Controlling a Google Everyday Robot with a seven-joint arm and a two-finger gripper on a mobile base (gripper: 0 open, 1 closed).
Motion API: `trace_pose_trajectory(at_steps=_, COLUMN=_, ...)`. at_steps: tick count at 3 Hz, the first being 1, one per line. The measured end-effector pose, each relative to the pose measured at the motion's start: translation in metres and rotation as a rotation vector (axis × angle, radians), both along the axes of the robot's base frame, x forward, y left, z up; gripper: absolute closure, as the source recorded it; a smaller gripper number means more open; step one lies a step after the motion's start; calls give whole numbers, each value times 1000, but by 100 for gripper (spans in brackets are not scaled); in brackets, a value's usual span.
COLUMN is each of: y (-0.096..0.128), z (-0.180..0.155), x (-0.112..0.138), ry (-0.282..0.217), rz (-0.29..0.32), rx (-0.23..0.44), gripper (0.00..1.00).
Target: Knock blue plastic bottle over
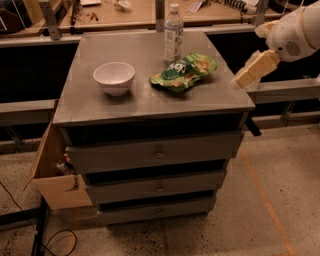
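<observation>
The blue plastic bottle [173,34] stands upright at the far edge of the grey cabinet top [125,105]; it is clear, with a white cap and a pale label. My gripper [251,71], cream-coloured on a white arm [295,32], hangs in the air off the cabinet's right edge, to the right of the bottle and a little nearer the camera. It points down and left toward the cabinet and touches nothing.
A white bowl [114,77] sits left of centre on the top. A green snack bag [183,72] lies just in front of the bottle. The cabinet has three drawers [157,152]. An open cardboard box [56,172] leans at its left. Wooden benches [120,15] run behind.
</observation>
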State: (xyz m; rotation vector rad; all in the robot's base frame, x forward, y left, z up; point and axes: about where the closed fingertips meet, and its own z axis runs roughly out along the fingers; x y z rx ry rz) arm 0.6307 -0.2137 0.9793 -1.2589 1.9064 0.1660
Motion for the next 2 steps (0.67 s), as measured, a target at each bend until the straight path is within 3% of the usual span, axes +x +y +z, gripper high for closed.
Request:
trace_pose_trajectory(at_steps=1, y=30, z=-16, x=69, ry=17, rz=24, rx=199, gripper=0)
trace_pose_trajectory(at_steps=2, y=65, z=-8, x=132, ry=19, rz=-17, rx=367, gripper=0)
